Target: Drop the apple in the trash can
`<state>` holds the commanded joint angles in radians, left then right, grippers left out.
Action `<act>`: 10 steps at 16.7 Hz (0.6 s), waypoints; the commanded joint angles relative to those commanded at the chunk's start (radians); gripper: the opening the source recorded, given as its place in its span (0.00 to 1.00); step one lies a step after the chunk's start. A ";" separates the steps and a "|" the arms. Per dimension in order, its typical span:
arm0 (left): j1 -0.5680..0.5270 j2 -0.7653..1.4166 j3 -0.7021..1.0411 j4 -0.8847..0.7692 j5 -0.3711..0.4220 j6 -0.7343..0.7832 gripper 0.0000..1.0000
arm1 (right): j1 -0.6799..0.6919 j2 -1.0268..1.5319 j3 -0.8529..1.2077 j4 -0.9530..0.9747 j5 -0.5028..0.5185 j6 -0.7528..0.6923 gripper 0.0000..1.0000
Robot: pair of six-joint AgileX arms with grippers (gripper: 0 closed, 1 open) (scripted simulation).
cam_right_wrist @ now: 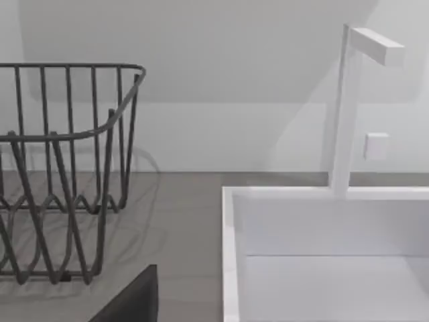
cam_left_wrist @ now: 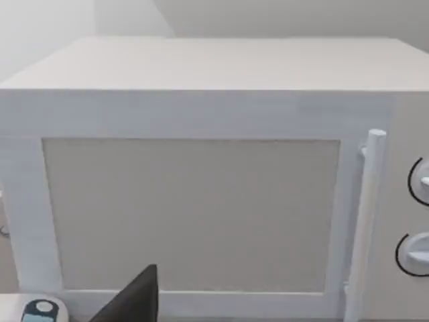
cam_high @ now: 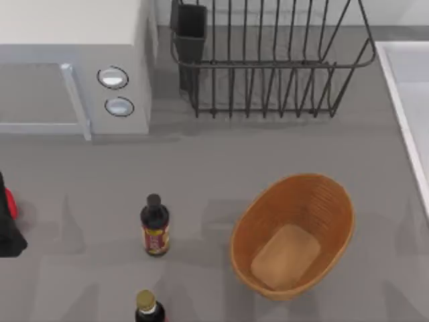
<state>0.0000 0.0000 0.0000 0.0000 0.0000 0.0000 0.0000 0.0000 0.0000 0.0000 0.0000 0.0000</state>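
Note:
A sliver of the bright-red apple (cam_high: 10, 202) shows at the table's far left edge, pressed against the black bulk of my left gripper (cam_high: 8, 231). The gripper does not grip the apple. The trash can (cam_high: 335, 201), an orange-brown woven basket with a tan flat bottom, lies at the right of centre, far from the apple. In the left wrist view a dark part of the left gripper (cam_left_wrist: 134, 302) faces the microwave door (cam_left_wrist: 191, 215). The right wrist view has a dark part of my right gripper (cam_right_wrist: 134, 298) low in it, facing the sink (cam_right_wrist: 322, 268).
A white microwave (cam_high: 74, 67) fills the back left. At the back middle stands a black wire dish rack (cam_high: 268, 74) with a dark cup (cam_high: 190, 30). A red-labelled dark bottle (cam_high: 155, 225) is left of the basket, and a gold-capped bottle (cam_high: 147, 307) is at the front edge.

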 joint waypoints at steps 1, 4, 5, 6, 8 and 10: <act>0.000 0.000 0.000 0.000 0.000 0.000 1.00 | 0.000 0.000 0.000 0.000 0.000 0.000 1.00; 0.007 0.031 0.031 -0.025 -0.005 0.031 1.00 | 0.000 0.000 0.000 0.000 0.000 0.000 1.00; 0.013 0.063 0.061 -0.049 -0.008 0.061 1.00 | 0.000 0.000 0.000 0.000 0.000 0.000 1.00; 0.020 0.105 0.100 -0.078 -0.012 0.098 1.00 | 0.000 0.000 0.000 0.000 0.000 0.000 1.00; 0.037 0.221 0.199 -0.149 -0.021 0.188 1.00 | 0.000 0.000 0.000 0.000 0.000 0.000 1.00; 0.054 0.379 0.318 -0.235 -0.027 0.294 1.00 | 0.000 0.000 0.000 0.000 0.000 0.000 1.00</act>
<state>0.0536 0.3793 0.3182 -0.2351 -0.0265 0.2938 0.0000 0.0000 0.0000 0.0000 0.0000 0.0000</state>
